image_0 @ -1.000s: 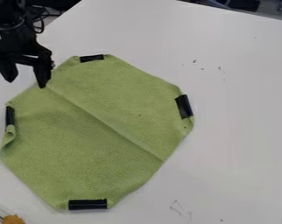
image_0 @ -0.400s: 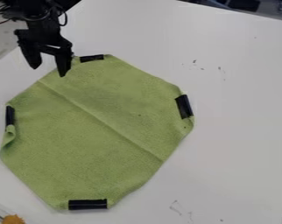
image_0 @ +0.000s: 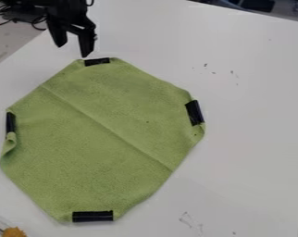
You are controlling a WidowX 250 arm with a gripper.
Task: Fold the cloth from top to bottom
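The black gripper hangs near the upper left, just above and left of the cloth's top edge, open with nothing between its fingers. The green cloth lies spread on the table, roughly eight-sided, with a diagonal crease from its upper left to its lower right. Black strips mark its top, right, bottom and left corners. Its left edge curls slightly below the left strip.
The white table extends to the right and behind the cloth. At the bottom left corner is an orange-brown object beside a clear edge. Dark cables lie beyond the table's upper left edge.
The gripper has moved right and up in the view, from the cloth's upper left edge to beside its top corner. It stays open, and the cloth lies as before.
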